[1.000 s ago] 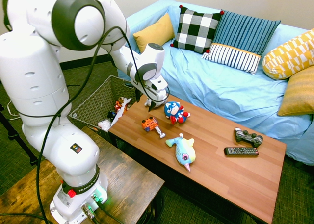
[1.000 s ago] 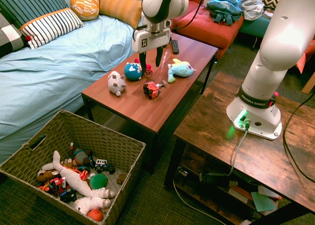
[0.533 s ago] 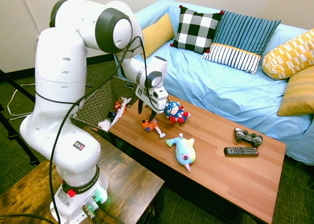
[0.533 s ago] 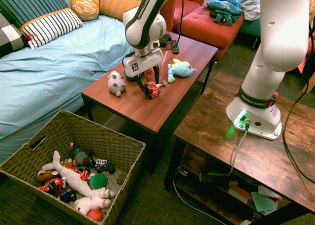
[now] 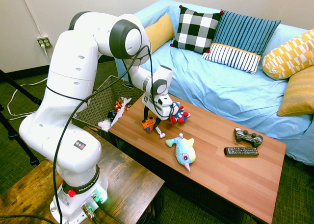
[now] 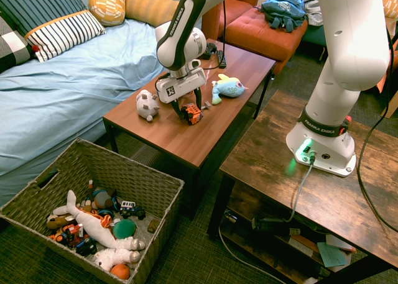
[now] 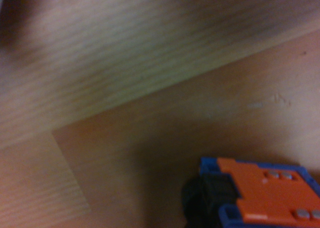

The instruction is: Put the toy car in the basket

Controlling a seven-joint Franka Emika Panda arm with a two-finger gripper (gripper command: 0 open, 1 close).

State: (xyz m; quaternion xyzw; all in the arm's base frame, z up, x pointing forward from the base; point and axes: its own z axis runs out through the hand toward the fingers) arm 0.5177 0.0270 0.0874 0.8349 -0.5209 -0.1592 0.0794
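The basket [image 6: 163,234] is standing off the table's [image 6: 149,132] end, so an early release could be dropping the car short. The jaws [image 6: 191,115] are spreading wide about the toy car [image 6: 193,114] on the tabletop; off-centre closing could be nudging it askew.

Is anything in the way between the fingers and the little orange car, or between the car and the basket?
Nothing visible separates the fingers from the toy car. Toward the basket, only its raised near wall must be cleared.
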